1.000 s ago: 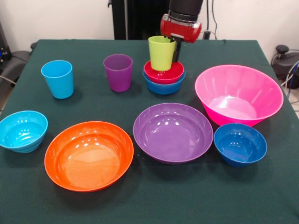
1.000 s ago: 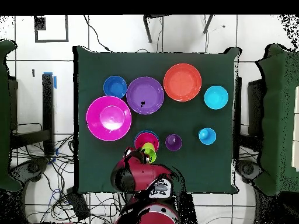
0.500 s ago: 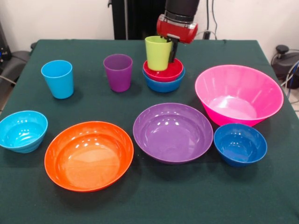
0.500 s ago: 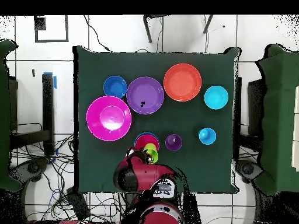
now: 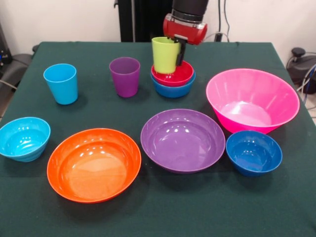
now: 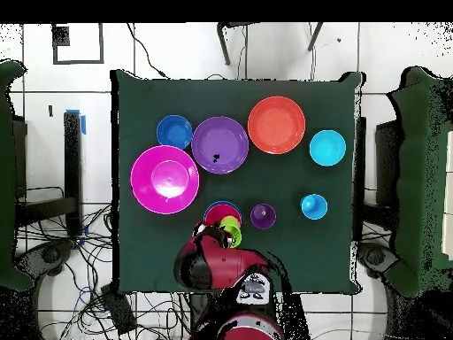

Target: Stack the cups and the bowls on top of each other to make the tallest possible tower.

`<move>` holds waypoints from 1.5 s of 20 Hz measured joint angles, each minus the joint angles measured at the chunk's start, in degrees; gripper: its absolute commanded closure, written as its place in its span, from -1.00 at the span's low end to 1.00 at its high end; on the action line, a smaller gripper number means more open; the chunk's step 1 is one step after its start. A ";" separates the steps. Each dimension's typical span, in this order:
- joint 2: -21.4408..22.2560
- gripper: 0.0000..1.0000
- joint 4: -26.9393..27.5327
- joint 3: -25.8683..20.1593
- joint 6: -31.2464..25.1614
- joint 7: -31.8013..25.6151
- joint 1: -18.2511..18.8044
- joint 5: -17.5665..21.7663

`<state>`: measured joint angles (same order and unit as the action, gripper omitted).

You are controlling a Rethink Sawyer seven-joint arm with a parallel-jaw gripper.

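The red and black arm comes down at the table's far side, wrist vertical. Its gripper is clamped on the lime green cup, one finger outside the wall.

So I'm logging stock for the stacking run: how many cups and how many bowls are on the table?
Cups: 3 (light blue, purple, lime green)
Bowls: 7 (cyan, orange, purple, dark blue, pink, red, blue)
Total: 10
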<state>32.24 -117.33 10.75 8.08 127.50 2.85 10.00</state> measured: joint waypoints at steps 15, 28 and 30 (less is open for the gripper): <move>4.67 1.00 1.38 -1.60 -5.32 0.00 6.01 2.81; 4.89 1.00 3.15 -1.90 -7.09 0.00 5.39 3.61; 4.90 1.00 3.15 -1.83 -7.08 0.00 4.30 3.60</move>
<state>37.13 -114.19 8.92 1.00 127.50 7.15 13.59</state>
